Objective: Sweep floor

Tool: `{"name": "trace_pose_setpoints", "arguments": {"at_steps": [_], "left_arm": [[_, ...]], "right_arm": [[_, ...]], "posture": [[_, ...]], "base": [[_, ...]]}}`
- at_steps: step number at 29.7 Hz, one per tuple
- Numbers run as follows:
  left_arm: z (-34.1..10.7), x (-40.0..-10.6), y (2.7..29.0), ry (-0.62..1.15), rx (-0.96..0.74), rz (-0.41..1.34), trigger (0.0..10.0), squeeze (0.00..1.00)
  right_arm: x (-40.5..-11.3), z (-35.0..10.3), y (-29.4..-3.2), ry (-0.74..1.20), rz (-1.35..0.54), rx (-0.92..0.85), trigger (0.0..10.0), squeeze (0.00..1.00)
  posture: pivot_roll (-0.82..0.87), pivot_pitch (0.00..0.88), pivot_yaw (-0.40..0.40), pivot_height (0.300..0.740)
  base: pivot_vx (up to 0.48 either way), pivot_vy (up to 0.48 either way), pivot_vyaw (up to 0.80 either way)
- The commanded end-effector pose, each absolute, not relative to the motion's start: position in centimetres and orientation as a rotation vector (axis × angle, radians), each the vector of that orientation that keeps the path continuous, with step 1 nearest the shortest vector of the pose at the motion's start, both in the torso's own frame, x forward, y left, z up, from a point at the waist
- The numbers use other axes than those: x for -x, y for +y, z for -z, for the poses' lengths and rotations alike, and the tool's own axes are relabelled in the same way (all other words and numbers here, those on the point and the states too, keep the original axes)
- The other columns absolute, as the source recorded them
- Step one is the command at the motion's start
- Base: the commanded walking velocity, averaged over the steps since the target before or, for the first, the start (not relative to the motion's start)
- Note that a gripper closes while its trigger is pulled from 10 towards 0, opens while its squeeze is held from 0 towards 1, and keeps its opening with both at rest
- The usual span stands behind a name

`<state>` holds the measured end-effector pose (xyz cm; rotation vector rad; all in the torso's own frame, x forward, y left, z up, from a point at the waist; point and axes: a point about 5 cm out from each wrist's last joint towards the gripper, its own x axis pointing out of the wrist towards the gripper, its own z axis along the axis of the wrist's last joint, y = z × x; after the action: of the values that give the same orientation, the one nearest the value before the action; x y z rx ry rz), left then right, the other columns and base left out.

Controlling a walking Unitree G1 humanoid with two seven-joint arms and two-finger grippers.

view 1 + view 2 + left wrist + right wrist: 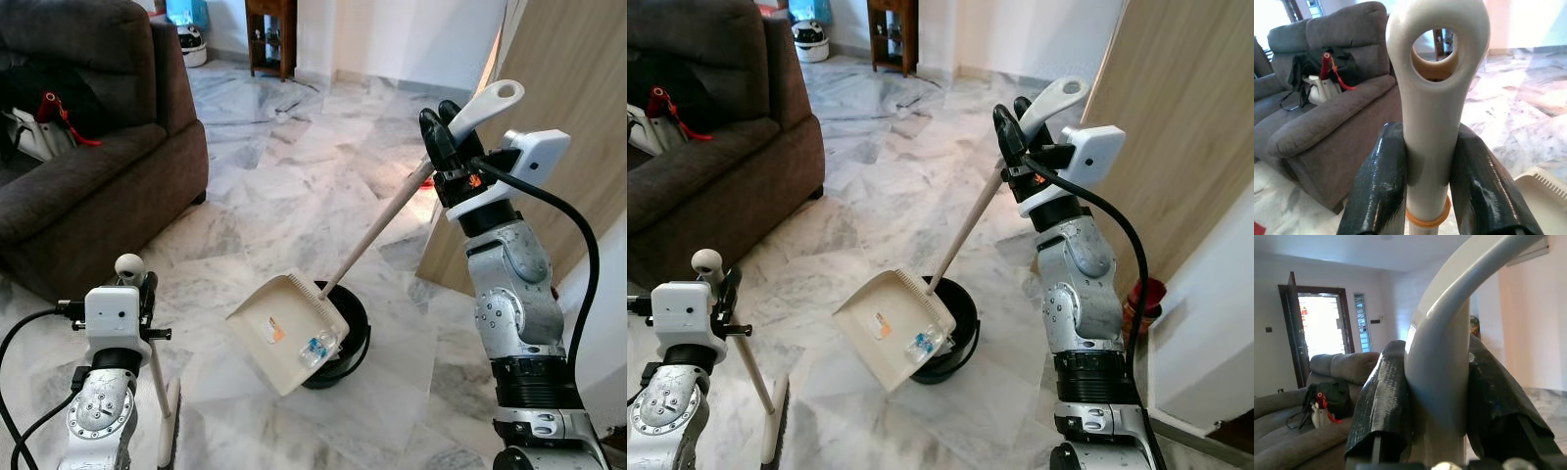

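My right gripper (446, 137) is raised at the right, shut on the upper end of the long cream dustpan handle (382, 230). The cream dustpan (279, 328) hangs tilted over a black bin (348, 343) on the marble floor. A small clear plastic bottle (318, 346) lies at the pan's lower edge, just above the bin. At the lower left, my left gripper (1429, 132) is shut on the cream broom handle (1432, 78), just below its hanging hole. The broom head (168, 431) rests on the floor beside my left arm.
A grey sofa (88, 176) with a black and white bag (39, 122) stands at the left. A wooden panel (558, 98) leans at the right, behind my right arm. A dark wooden cabinet (271, 34) stands far back. Open marble floor (284, 176) lies ahead.
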<state>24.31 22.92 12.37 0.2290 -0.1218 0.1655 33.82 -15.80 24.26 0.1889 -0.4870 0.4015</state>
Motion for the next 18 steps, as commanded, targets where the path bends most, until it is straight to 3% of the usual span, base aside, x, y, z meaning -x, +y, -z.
{"name": "trace_pose_setpoints", "arguments": {"at_steps": [1,18], "left_arm": [[-13.35,-24.42,22.83,-0.172,-0.246,-0.169,10.0,0.00],[-13.44,-24.43,22.77,-0.178,-0.245,-0.173,10.0,0.00]], "right_arm": [[-33.28,-26.22,-15.64,-0.578,-0.420,-0.186,10.0,0.00],[-33.30,-26.17,-15.52,-0.576,-0.427,-0.190,10.0,0.00]], "posture": [[0.07,0.000,-0.011,0.740],[0.07,0.000,-0.014,0.740]], "base": [[0.281,0.000,0.00],[0.282,0.000,0.00]]}}
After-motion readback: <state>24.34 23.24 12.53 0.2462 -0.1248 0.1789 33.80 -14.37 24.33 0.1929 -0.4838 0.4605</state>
